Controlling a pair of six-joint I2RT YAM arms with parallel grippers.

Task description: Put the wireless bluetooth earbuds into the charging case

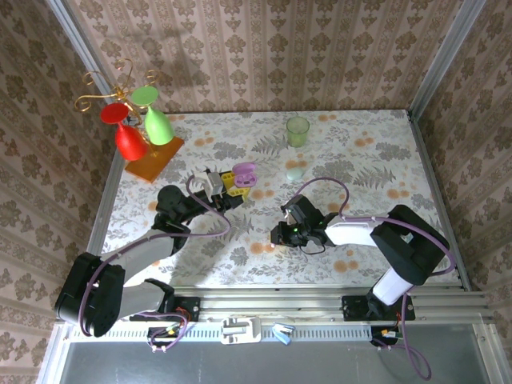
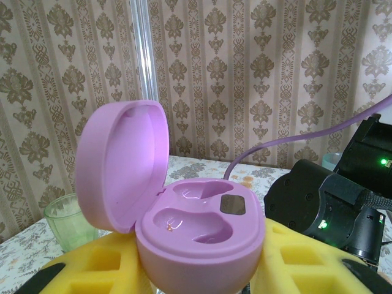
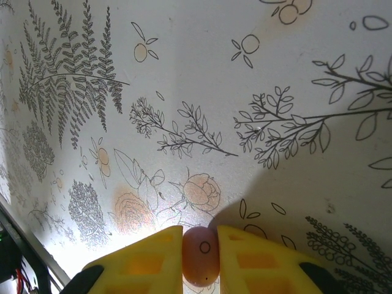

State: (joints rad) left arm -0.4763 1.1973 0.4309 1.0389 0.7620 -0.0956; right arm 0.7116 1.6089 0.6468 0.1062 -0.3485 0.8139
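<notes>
Open lilac case; earbud between fingers

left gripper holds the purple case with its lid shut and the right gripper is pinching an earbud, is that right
Not quite. The lid of the purple case stands open, as the left wrist view shows. The rest holds: the left gripper holds it and the right gripper pinches an earbud.

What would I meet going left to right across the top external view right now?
Red glass → green glass → open charging case in the left fingers → right arm, with the right fingers shut on an earbud. The green cup overlaps that arm sideways, so it is left out.
</notes>
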